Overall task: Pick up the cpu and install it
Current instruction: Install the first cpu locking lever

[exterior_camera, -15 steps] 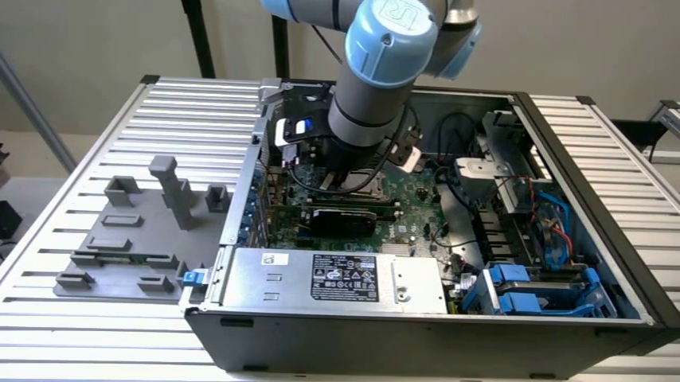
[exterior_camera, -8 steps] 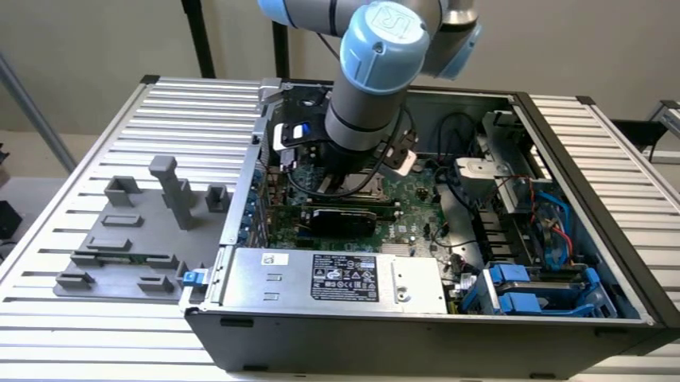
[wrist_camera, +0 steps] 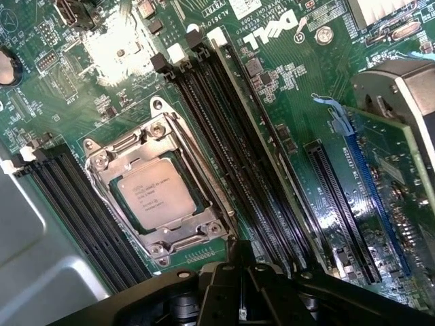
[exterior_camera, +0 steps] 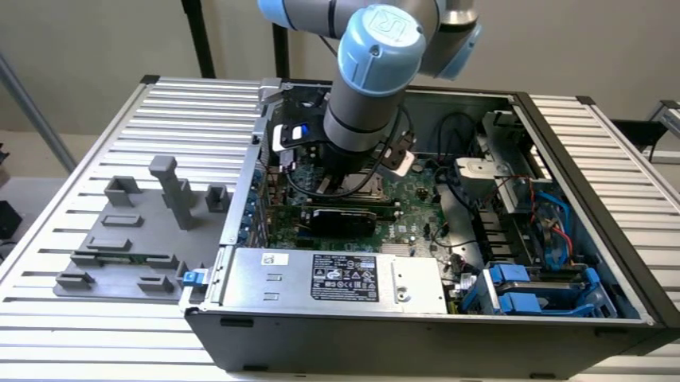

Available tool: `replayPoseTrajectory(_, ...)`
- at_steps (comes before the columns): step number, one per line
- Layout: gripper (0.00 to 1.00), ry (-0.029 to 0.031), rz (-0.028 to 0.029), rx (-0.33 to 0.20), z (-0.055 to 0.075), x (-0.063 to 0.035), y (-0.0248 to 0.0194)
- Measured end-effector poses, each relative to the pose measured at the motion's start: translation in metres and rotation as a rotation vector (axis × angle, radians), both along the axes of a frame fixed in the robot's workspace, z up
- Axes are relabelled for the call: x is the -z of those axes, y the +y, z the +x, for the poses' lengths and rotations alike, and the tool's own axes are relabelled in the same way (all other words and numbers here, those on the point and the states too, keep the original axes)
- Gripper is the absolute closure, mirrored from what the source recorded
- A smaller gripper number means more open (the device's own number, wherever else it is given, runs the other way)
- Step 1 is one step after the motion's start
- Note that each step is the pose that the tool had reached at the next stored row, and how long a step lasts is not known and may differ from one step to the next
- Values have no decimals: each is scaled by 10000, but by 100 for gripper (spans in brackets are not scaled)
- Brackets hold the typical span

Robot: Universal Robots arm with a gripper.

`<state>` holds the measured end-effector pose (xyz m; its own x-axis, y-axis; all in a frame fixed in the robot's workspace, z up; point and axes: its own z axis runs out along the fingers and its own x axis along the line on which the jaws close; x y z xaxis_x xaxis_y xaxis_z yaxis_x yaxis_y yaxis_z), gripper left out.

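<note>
**CPU seated in socket; gripper above, fingers clenched on nothing**

Small flat square cpu with silvery-grey metal top (wrist_camera: pixel 158 195) lying inside the metal socket frame (wrist_camera: pixel 160 178) on the green motherboard (wrist_camera: pixel 285 102). Appears flush and square to the frame; no tilt visible. Placement step judged done or nearly so.

Black gripper (wrist_camera: pixel 234 272) hanging over the board just beside the socket's near edge, apart from the chip. Fingers clenched, nothing between them. In the exterior view, grey-and-blue robot arm (exterior_camera: pixel 367 72) reaching down into the open black computer case (exterior_camera: pixel 425 318), wrist over the board's middle.

Step in hand, as judged: install phase, chip released into the socket. Whether the chip is fully bedded on the contacts cannot be told. Any further motion calls for a straight vertical path with no sideways drag across the frame.

Edges and room:
- Rows of black memory slots (wrist_camera: pixel 224 136) running close along both long sides of the socket; little lateral margin there.
- Black expansion slot (wrist_camera: pixel 343 210) and blue-edged slot further toward the case side, well apart from the socket.
- Silver power supply box (exterior_camera: pixel 334 277) along the case's front edge.
- Cables and drive cage at the case's corner on the exterior view's right.
- Grey plastic fixture blocks (exterior_camera: pixel 138 231) on the ribbed aluminium table (exterior_camera: pixel 64 334), outside the case toward the exterior view's left edge.
- Open room chiefly upward.
</note>
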<state>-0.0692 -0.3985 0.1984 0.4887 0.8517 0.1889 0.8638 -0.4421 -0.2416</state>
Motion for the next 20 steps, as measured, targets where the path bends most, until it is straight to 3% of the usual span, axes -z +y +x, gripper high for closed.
replayPoseTrajectory(10,89,-25,-4,0,-1,47,24)
replayPoseTrajectory(16,89,-37,-102,0,-1,56,25)
replayPoseTrajectory(20,89,-39,-139,0,-1,42,26)
